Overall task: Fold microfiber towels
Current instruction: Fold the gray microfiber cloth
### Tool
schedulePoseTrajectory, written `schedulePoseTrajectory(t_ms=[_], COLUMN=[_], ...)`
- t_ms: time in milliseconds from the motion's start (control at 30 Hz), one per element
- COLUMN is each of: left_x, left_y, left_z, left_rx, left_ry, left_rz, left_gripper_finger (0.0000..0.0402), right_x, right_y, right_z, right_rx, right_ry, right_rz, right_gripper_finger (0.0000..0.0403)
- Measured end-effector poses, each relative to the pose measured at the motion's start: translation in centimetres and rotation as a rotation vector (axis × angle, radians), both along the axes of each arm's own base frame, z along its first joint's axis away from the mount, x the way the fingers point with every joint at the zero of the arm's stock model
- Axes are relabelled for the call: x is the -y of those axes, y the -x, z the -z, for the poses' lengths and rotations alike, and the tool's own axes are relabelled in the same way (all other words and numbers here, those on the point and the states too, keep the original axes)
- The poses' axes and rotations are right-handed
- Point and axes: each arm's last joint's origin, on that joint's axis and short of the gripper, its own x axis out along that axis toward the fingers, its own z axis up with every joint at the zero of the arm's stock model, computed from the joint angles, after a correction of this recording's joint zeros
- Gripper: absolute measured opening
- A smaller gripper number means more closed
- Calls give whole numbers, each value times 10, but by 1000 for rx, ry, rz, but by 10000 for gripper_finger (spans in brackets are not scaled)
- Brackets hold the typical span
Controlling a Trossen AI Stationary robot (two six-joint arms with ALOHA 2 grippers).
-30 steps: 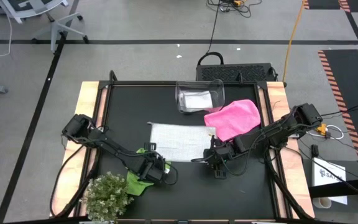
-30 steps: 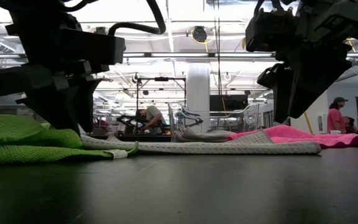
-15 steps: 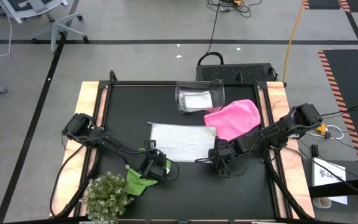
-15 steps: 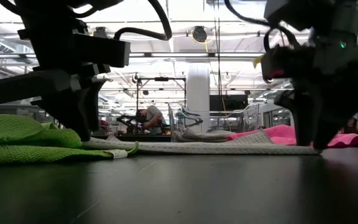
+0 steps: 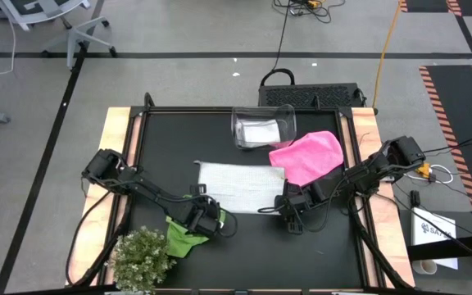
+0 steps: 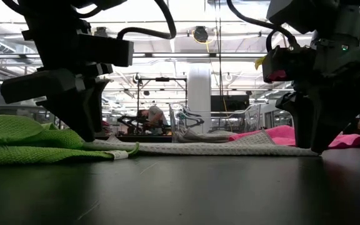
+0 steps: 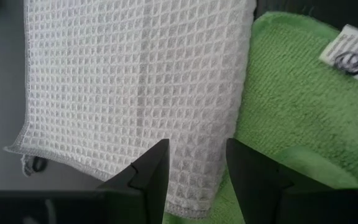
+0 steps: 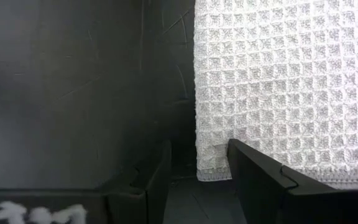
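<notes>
With the white towel (image 5: 240,184) lying flat mid-worktop (image 5: 162,147), the left pincer (image 7: 194,171) and right pincer (image 8: 197,171) hang part-open and empty over its near corners, so the next move looks like pinching them for the first fold.

A waffle-weave towel (image 5: 240,185) lies flat at the middle of the counter (image 5: 170,139). Behind it stands a plastic bin (image 5: 262,126) with a folded towel (image 5: 258,131) inside. To its right another towel (image 5: 307,155) touches its corner. At its near left corner lies a fourth towel (image 5: 183,237), with a potted plant (image 5: 142,259) just beside that at the counter's near left edge.
</notes>
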Motion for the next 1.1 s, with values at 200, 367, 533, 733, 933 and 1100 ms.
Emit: schedulePoseTrajectory(t_ms=[200,367,533,733,933,1100], left_x=[0,0,1,6,2,3], left_y=[-1,-1,0,4,3,3], left_z=[0,0,1,1,0,4], left_rx=[3,-8,-34,-74,-55,-76], left_ry=[1,-7,39,57,3,34], left_rz=[7,36,41,87,65,61], left_gripper_finger=[161,161,161,161,161,161], right_x=[0,0,0,0,0,0], right_y=[-1,0,0,-1,-1,-1], right_z=[0,0,0,0,0,0], right_rx=[4,5,6,9,12,11], right_ry=[-7,-4,-1,-2,-4,-4], right_rz=[12,7,-1,-2,-2,-3], right_gripper_finger=[153,153,153,153,153,153])
